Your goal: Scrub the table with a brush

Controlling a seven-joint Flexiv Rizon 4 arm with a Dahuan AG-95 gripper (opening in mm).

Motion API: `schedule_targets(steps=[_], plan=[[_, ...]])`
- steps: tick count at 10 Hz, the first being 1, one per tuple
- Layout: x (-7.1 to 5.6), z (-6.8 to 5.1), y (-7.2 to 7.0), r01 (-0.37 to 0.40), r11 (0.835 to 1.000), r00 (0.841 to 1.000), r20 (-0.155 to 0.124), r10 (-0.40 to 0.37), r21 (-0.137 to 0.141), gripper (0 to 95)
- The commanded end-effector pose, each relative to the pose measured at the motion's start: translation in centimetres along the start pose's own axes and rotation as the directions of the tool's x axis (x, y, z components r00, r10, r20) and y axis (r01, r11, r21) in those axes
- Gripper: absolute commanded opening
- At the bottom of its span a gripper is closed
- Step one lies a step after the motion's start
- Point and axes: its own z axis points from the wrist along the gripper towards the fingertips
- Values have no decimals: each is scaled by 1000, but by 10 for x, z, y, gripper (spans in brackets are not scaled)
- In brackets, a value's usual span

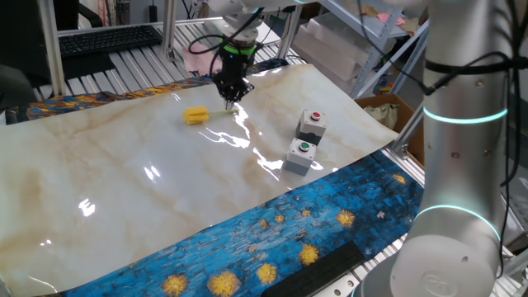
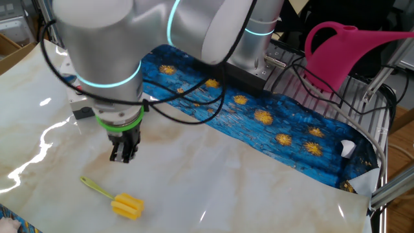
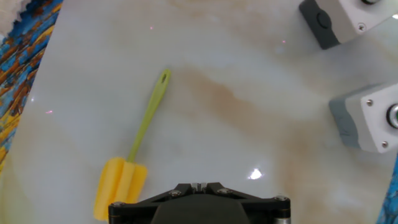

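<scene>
Hidden and cropped parts at this moment.
In hand view, gripper [image 3: 199,202] fingers partly in sight at the bottom edge, jaws closed; brush [image 3: 122,186] head cropped at lower left; two grey button boxes [image 3: 367,118] cut at right edge. In the other fixed view, boxes mostly masked behind the arm.

Fixed views face table [image 1: 124,165] oppositely; hand view overhead.

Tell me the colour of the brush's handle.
Yellow-green, paler than the bright yellow head of the brush; it shows best in the hand view.
</scene>
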Motion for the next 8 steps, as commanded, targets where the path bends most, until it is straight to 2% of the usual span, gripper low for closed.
schedule_targets(steps=[1,3,4,6,7,8], plan=[[-5,3,5,-2,1000,1000,1,2,0,0],[-12,7,13,-3,1000,1000,1,3,0,0],[-18,10,19,0,1000,1000,-2,0,-1,190],[-25,17,25,1,1000,1000,-4,-1,-3,190],[-29,20,29,2,1000,1000,-2,-2,-4,380],[-33,22,32,5,1000,1000,1,-5,-4,380]])
